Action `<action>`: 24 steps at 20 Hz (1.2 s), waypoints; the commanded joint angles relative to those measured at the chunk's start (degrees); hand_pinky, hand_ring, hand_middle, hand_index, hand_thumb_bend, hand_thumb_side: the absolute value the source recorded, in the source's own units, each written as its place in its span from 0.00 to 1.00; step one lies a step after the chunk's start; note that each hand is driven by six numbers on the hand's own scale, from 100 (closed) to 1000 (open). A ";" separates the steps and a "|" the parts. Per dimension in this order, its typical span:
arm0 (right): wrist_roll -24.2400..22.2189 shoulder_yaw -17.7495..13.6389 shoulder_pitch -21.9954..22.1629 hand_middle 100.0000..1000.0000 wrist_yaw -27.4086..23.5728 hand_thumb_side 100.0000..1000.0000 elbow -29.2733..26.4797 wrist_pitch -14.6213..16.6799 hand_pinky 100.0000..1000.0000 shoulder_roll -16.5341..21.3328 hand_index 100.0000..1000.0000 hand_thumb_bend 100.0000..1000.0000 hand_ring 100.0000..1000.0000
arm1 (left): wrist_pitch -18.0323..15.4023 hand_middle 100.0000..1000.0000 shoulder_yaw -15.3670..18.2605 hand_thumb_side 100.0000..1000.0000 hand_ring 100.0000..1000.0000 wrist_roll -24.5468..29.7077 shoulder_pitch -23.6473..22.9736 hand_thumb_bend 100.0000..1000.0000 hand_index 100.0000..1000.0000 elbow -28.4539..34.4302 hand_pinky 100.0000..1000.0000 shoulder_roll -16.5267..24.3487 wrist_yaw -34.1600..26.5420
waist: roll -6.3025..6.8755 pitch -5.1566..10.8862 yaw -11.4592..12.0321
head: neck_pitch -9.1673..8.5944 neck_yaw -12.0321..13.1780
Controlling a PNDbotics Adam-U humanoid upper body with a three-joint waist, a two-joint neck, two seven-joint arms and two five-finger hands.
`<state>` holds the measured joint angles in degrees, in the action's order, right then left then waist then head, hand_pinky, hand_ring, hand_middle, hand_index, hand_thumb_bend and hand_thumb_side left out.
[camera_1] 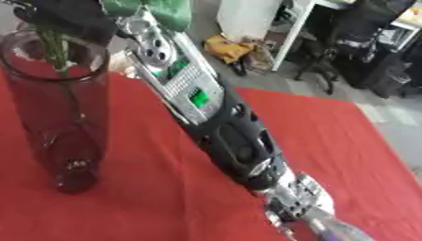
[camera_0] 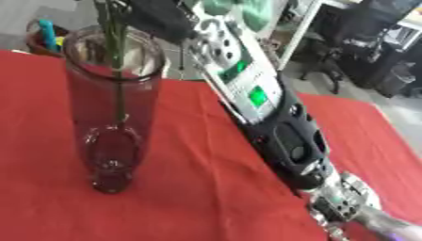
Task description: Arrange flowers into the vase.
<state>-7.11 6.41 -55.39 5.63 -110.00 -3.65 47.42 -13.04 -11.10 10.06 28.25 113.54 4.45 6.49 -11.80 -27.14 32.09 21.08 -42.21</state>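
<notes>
Tall clear glass vase [camera_0: 113,108] stands upright on the red cloth [camera_0: 190,188] covering the worktop, left side of both views. One green flower stem [camera_0: 115,56] is inside it, running down through the mouth, lower end well below the rim, looks short of the bottom. Stem leans slightly. Flower head itself is out of frame at the top; some green leaves [camera_1: 157,12] show near the upper edge in the right eye view.

Right arm [camera_0: 272,113] crosses the picture diagonally from the lower right up to the vase mouth. Silver forearm section with green lit panels, black perforated housing below it, silver joint near the bottom edge.

Right hand [camera_0: 157,16] is the dark mass just above and beside the vase rim, at the top of the stem. It is mostly cropped and blurred: can't tell if the fingers are pinching the stem or spread.

Left hand shows in neither view.

Vase sits apart from the arm, cloth visible between them. Behind the worktop: floor, a black office chair [camera_0: 362,42], a white table leg [camera_0: 298,33].
</notes>
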 commanded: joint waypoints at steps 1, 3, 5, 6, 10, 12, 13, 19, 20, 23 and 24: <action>-0.97 -0.74 -0.44 0.00 0.78 0.84 -1.14 -0.24 0.77 0.66 0.34 0.00 0.83 | 0.04 0.64 -0.50 1.00 0.40 0.20 0.54 0.02 0.76 1.05 0.59 -0.06 -0.32 | 0.50 1.97 -0.15 | -0.34 0.13; -1.24 -0.79 -0.29 0.00 0.85 0.85 -1.22 -0.37 0.77 0.58 0.34 0.00 0.83 | 0.08 0.64 -0.52 1.00 0.40 0.26 0.55 0.02 0.76 1.05 0.59 -0.07 -0.36 | 0.52 2.02 -0.23 | -0.36 0.18; -1.33 -0.85 -0.10 0.00 1.04 0.83 -1.36 -0.45 0.77 0.57 0.34 0.00 0.83 | 0.10 0.64 -0.49 1.00 0.40 0.26 0.55 0.02 0.76 1.05 0.58 -0.07 -0.40 | 0.56 2.08 -0.31 | -0.37 0.24; -1.39 -0.85 -0.01 0.00 1.19 0.84 -1.44 -0.48 0.77 0.59 0.34 0.00 0.83 | 0.12 0.64 -0.50 1.00 0.40 0.29 0.54 0.02 0.76 1.05 0.58 -0.07 -0.42 | 0.58 2.12 -0.35 | -0.34 0.21; -2.73 -1.08 0.17 0.00 2.64 0.87 -1.59 -0.90 0.77 0.71 0.36 0.00 0.84 | 0.20 0.64 -0.50 1.00 0.40 0.46 0.49 0.02 0.76 1.05 0.58 -0.07 -0.46 | 0.75 2.28 -0.44 | -0.22 0.11; -4.56 -1.39 -0.04 0.00 3.89 0.91 -1.63 -1.26 0.78 0.82 0.39 0.00 0.86 | 0.23 0.64 -0.53 1.00 0.40 0.54 0.45 0.02 0.76 1.05 0.58 -0.07 -0.51 | 0.83 2.37 -0.51 | -0.20 0.07; -6.17 -1.51 -0.17 0.00 4.82 0.94 -1.65 -1.37 0.79 0.93 0.42 0.00 0.87 | 0.26 0.64 -0.57 1.00 0.40 0.60 0.42 0.02 0.76 1.05 0.58 -0.08 -0.56 | 0.86 2.41 -0.56 | -0.14 0.02; -17.06 -2.80 -0.99 0.00 9.84 0.97 -2.01 -0.40 0.80 1.07 0.48 0.00 0.90 | 0.33 0.64 -0.61 1.00 0.40 0.77 0.28 0.02 0.76 1.05 0.58 -0.12 -0.68 | 1.13 2.65 -0.79 | 0.13 -0.24; -18.17 -2.98 -1.03 0.00 10.26 0.98 -2.05 -0.12 0.81 1.10 0.48 0.00 0.91 | 0.34 0.64 -0.62 1.00 0.40 0.80 0.26 0.02 0.76 1.05 0.58 -0.13 -0.70 | 1.17 2.67 -0.81 | 0.17 -0.28; -21.07 -3.34 -1.01 0.00 11.02 0.99 -1.99 0.60 0.82 1.13 0.51 0.00 0.93 | 0.35 0.64 -0.60 1.00 0.40 0.81 0.21 0.02 0.76 1.05 0.58 -0.16 -0.75 | 1.27 2.72 -0.82 | 0.17 -0.36; -22.04 -3.42 -1.00 0.00 11.17 0.99 -1.97 0.87 0.83 1.13 0.52 0.00 0.93 | 0.36 0.64 -0.59 1.00 0.40 0.81 0.19 0.02 0.76 1.05 0.58 -0.17 -0.75 | 1.29 2.72 -0.82 | 0.18 -0.38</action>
<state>-27.95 4.03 -55.48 16.09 -111.16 -3.10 47.13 -12.66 -11.10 10.64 28.20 113.54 4.44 6.12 -11.38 -26.07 31.38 21.14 -42.41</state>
